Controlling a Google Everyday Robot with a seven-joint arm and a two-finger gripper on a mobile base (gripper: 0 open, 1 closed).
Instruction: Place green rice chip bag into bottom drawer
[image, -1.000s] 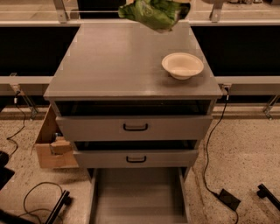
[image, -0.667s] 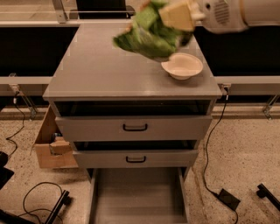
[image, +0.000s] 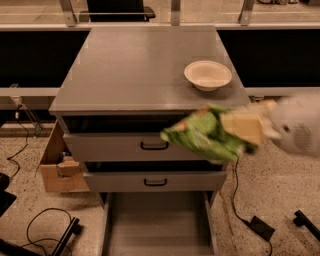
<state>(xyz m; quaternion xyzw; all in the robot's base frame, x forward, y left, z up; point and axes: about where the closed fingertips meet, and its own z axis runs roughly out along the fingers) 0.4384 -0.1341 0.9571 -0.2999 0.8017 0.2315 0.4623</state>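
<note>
Table (image: 135, 70): grey, with drawers beneath.
Bottom drawer (image: 157, 225): pulled out, low.
Tool (image: 235, 127): right of centre, clamped on green rice chip bag (image: 200, 135).
The bag hangs in the air before the top drawer (image: 120, 147), above the bottom drawer.
Bowl (image: 207, 75): pale, on the table's right side.

The flat grey cabinet top (image: 135, 65) carries a single shallow cream-coloured bowl (image: 207, 75), upright near its right edge. The speckled beige stone floor (image: 272, 187) below carries an open brown cardboard box (image: 56, 169) touching the cabinet's left side, loose black cables (image: 42, 225) at lower left, and a black power adapter (image: 261, 227) at lower right. The pale gripper (image: 245, 127) hangs off the right front corner, clamping the green rice chip bag (image: 202, 134).
</note>
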